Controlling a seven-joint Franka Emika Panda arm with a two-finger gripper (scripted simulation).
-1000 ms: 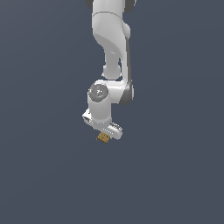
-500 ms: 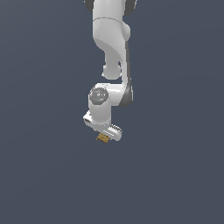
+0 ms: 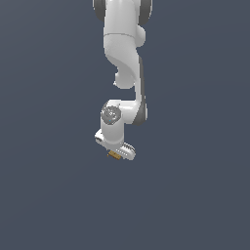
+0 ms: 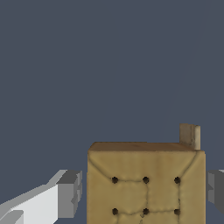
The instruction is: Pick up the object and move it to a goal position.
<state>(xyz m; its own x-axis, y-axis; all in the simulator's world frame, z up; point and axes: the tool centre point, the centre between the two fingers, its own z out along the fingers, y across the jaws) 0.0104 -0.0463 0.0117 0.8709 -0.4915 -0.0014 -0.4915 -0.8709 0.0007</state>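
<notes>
We find the object (image 4: pixel 146 183), a tan-brown cracker-like block w/ dark dots and faint stitched grid lines on its face, sitting between the fingers (image 4: pixel 65 194) of the gripper (image 4: pixel 144 192). In the wrist view it fills most of the space between the two grey pads: one pad shows on one side w/ a thin strip of background between it and the block, the other pad shows only as a sliver at the frame edge, v. close to the block's far side. Contact cannot be confirmed on either side, so we cannot tell whether the hand is clamped on the block or merely standing around it. A small tan tab sticks up at one upper corner of the block.

In the exterior view the object (image 3: pixel 114 155) appears as a tiny tan speck directly under the gripper (image 3: pixel 117 152), partly hidden by the white hand body. It is too small there to judge grip or tilt.

The arm (image 3: pixel 124 58) comes down from the top of the exterior view, white w/ dark joint bands, wrist bent so the hand points down.

Background in both views is flat dark grey-blue; no edge or surface line visible.
</notes>
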